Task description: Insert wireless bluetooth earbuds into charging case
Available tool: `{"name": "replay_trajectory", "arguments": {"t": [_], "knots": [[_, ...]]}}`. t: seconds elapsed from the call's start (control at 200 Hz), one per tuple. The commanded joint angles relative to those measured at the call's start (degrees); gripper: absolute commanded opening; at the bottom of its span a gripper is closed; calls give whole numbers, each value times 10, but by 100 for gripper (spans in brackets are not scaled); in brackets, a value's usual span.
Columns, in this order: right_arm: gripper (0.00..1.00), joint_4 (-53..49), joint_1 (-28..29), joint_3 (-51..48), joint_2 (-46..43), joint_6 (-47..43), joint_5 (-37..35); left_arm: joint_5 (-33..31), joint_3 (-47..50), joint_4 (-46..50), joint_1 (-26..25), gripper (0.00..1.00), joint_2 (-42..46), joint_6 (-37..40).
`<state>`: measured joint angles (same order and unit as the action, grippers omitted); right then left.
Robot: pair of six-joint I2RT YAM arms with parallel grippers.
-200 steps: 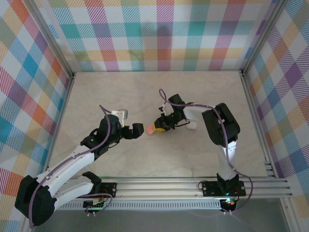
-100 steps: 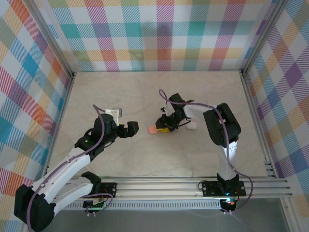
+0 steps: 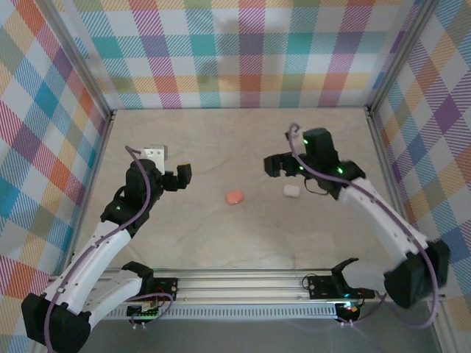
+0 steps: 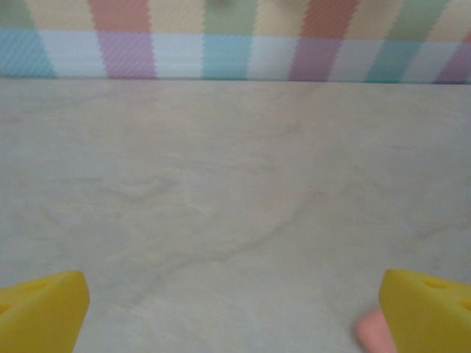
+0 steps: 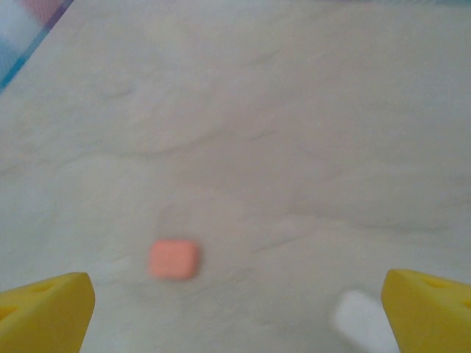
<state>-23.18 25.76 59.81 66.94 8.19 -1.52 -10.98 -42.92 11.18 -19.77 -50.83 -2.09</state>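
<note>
Top view. Left gripper [image 3: 182, 175] raised over the left half of the table [image 3: 221, 140], jaws apart, nothing in them. Right gripper [image 3: 274, 166] over the right half, jaws wide too, empty. Pink case [image 3: 234, 197] lies free mid-table, between the two grippers and nearer the rail [image 3: 243, 283]. White case [image 3: 291, 190] sits well right of it, just below the right gripper. Both cases look shut; whether buds are inside, cannot tell.

Left wrist view. Yellow pads [image 4: 40, 312] at the bottom corners, bare table between. A sliver of pink case [image 4: 372, 334] beside the right-hand pad. Back wall [image 4: 235, 37] far ahead.

Right wrist view. Pink case [image 5: 174, 259] low left of centre, blurred; white case [image 5: 357, 312] near the right-hand pad.

Risks, as judged:
- Cases are smooth pebbles. An off-centre pinch would likely squirt one sideways across the table.
- Both arms face the pink case. Reaching together, the fingers could clash over it.
- White case lies close under the right wrist. A low swing could sweep it away.

Room: open table on all sides of both cases, walls well off. The rail is the nearest edge, so approach from above.
</note>
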Motion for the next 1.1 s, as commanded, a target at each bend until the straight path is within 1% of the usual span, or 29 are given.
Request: {"name": "replay_trajectory", "arguments": {"t": [0.0,0.045,0.09,0.145,0.205,0.25,0.32,0.435,0.58,0.67,0.715,0.805,0.94,1.035,1.095], "knots": [[100,135,-32,-115,-56,-91,-153,-30,41,-56,25,100,-13,93],[100,207,-49,-168,-80,-121,-170,-12,55,-66,33,100,-31,113],[100,253,-73,-207,-90,-134,-176,-2,63,-72,44,100,-52,111],[100,266,-112,-228,-83,-122,-159,11,78,-97,56,100,-77,103],[100,266,-154,-233,-55,-79,-132,17,100,-138,66,100,-98,92],[100,284,-173,-241,-33,-58,-117,13,115,-173,72,100,-114,86],[100,356,-180,-272,-7,-52,-121,4,131,-215,82,100,-138,80],[100,488,-180,-333,8,-67,-132,3,147,-263,94,100,-173,81],[100,643,-184,-392,35,-82,-145,11,190,-356,112,100,-186,85],[100,684,-189,-399,56,-94,-142,11,223,-432,122,100,-187,77],[100,658,-191,-390,54,-87,-143,18,238,-470,129,100,-191,71],[100,659,-202,-390,53,-82,-125,42,255,-531,138,100,-209,72],[100,679,-205,-406,45,-87,-103,66,269,-595,149,100,-248,61],[100,691,-206,-418,45,-91,-93,75,269,-614,150,100,-268,60],[100,699,-207,-422,60,-87,-92,80,270,-631,151,100,-283,59]]}}
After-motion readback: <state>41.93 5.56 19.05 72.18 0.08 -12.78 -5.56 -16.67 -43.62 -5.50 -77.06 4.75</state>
